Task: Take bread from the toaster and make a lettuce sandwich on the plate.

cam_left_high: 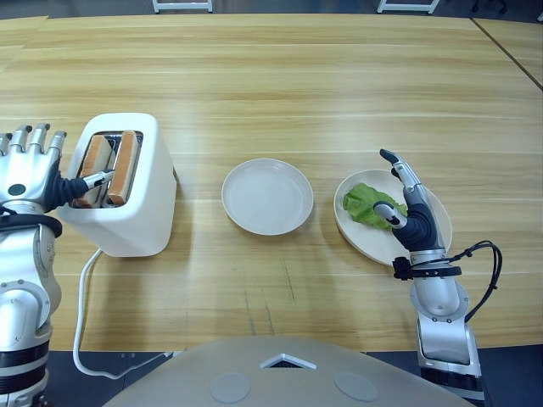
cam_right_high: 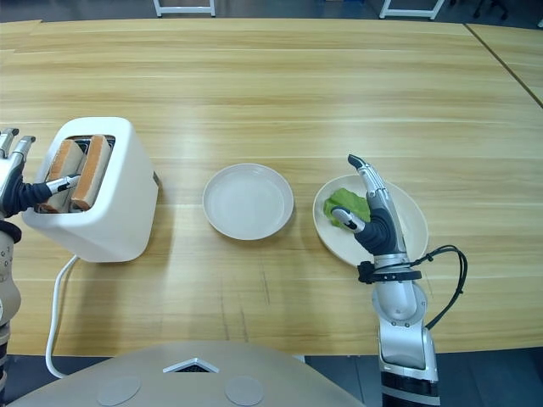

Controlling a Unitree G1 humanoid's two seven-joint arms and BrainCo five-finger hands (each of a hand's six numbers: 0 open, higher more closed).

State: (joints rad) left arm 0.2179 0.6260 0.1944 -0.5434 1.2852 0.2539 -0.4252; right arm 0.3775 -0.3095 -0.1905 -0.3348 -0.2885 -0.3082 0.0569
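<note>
Though unheld, lettuce [cam_left_high: 361,202] beneath right hand [cam_left_high: 417,227]

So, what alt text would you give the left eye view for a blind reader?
The robot's left hand sits beside a white toaster holding two bread slices, one of its fingers reaching to them. An empty plate lies mid-way along the wooden table, and the open right hand is over a second plate with a lettuce leaf.

The toaster [cam_right_high: 106,222] holds bread [cam_right_high: 92,170] — right robot hand [cam_right_high: 377,225] beside lettuce [cam_right_high: 341,200].
</note>
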